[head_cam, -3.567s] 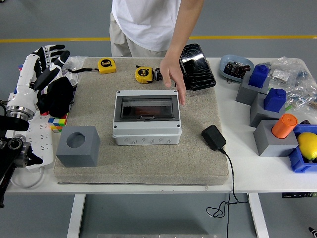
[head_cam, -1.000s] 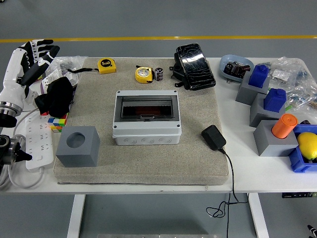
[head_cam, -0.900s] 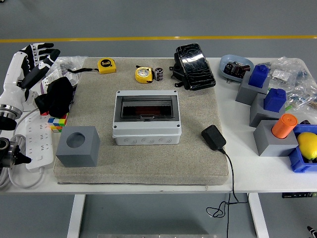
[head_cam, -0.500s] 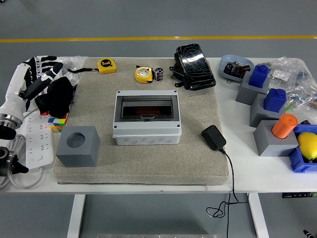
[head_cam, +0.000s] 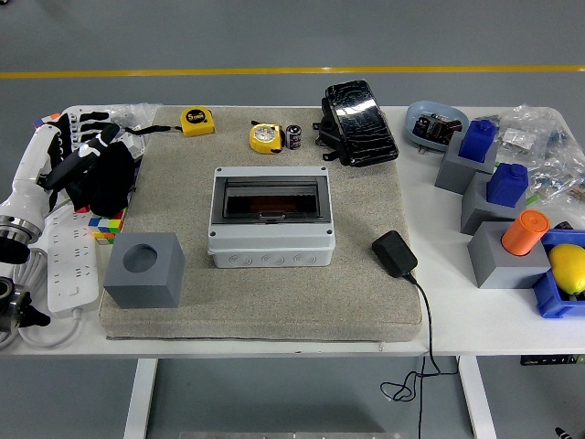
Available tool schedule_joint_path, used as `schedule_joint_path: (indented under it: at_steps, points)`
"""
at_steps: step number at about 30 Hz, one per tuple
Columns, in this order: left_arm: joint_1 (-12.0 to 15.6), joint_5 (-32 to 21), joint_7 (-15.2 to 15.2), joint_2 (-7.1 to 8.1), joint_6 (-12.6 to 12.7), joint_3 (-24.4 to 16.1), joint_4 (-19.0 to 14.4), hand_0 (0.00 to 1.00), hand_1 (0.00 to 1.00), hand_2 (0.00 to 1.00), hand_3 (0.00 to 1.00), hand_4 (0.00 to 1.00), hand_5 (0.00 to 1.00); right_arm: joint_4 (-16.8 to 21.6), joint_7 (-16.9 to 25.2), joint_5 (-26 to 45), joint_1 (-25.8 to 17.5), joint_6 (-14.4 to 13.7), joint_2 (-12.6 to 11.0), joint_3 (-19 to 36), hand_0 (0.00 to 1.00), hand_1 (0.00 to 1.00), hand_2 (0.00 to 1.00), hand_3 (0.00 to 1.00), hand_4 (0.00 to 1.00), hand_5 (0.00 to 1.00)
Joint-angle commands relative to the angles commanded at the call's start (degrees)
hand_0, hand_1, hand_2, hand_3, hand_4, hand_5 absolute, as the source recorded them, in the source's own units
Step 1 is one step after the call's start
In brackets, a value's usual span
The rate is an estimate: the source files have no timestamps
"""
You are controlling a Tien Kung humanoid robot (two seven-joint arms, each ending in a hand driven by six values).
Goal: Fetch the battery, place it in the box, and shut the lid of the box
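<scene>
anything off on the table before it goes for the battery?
Nothing spilled or damaged. The box sits square on the mat, lid down. The battery stands upright by the yellow tape measure. The left hand hovers at the table's left edge.

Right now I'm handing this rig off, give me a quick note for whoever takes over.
Left robot hand: at the table's left edge, fingers spread, holding nothing. Right robot hand: out of view.
Battery: standing on the mat's far side, beside the yellow tape measure, untouched.
Box: mid-mat, its clear lid looks down; it will likely need opening first.
Done: nothing yet.
Left: fetch the battery, put it in the box, close the lid.
</scene>
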Motion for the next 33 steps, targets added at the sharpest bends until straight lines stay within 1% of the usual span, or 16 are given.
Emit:
schedule_joint_path:
  at_steps: [2,8,18,19,33]
  points:
    - [-0.2,0.1,0.1,-0.16,0.0,-0.1,0.0,0.611,0.667,0.661,0.677,0.998,0.665,0.0,0.0,0.1,0.3,-0.2,-0.1,-0.2,0.642,0.654,0.658,0.531,0.945,0.438]
    - [-0.8,0.3,0.1,-0.01,-0.3,0.1,-0.1,0.597,0.663,0.658,0.670,0.998,0.661,-0.1,-0.1,0.1,0.5,-0.1,0.0,-0.5,0.642,0.655,0.658,0.531,0.946,0.437]
    - [-0.5,0.8,0.3,-0.12,-0.3,0.0,-0.2,0.587,0.655,0.656,0.671,0.998,0.659,-0.5,-0.3,-0.1,0.5,0.1,0.2,-0.4,0.642,0.655,0.658,0.531,0.945,0.437]
    - [-0.5,0.8,0.3,-0.11,-0.3,0.0,-0.2,0.571,0.653,0.653,0.668,0.998,0.659,-0.5,-0.3,-0.1,0.6,0.1,0.2,-0.4,0.642,0.655,0.658,0.531,0.945,0.437]
    - [-0.5,0.9,0.3,-0.18,-0.3,0.0,-0.4,0.565,0.645,0.649,0.668,0.998,0.658,-0.5,-0.3,-0.1,0.7,0.1,0.2,-0.5,0.642,0.655,0.658,0.531,0.945,0.438]
